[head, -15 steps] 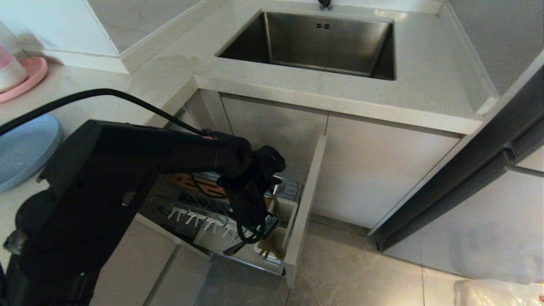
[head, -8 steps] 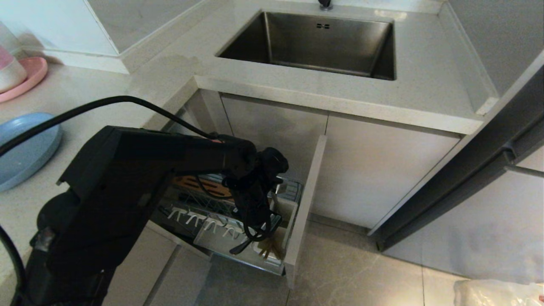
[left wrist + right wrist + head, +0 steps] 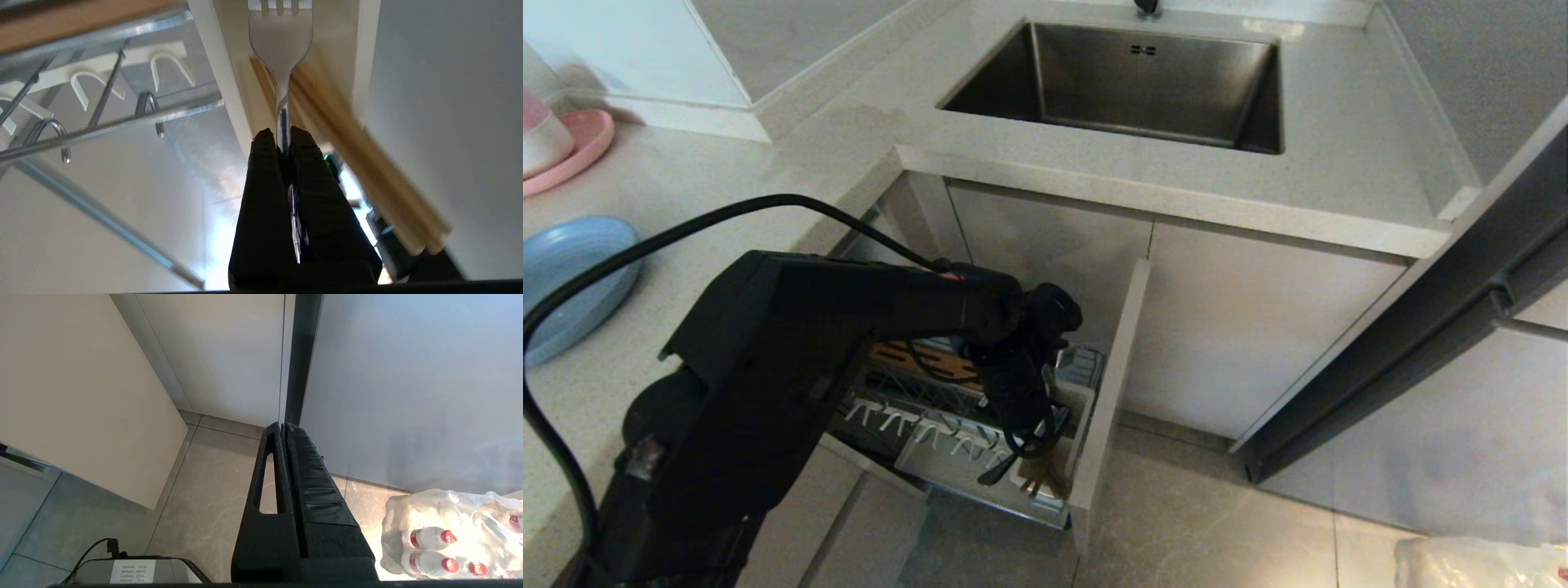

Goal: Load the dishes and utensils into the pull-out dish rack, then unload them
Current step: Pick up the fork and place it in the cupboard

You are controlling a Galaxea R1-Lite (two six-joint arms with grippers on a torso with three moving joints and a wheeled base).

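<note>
Only the utensils look handled: the left end effector (image 3: 278,136) pinches the fork (image 3: 280,45) over the utensil cup (image 3: 363,61) beside the chopsticks (image 3: 347,163), while the blue plate (image 3: 568,282) waits near the counter's (image 3: 727,188) left edge.

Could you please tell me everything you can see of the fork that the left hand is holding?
The fork is slim, silver metal with a broad neck narrowing to a thin handle. The left hand is shut on that handle, its fingers pinching it from both sides. The tines point away from the wrist into the white cup of the rack, their tips cut off by the picture's edge. The chopsticks stand in the cup right beside it.
</note>
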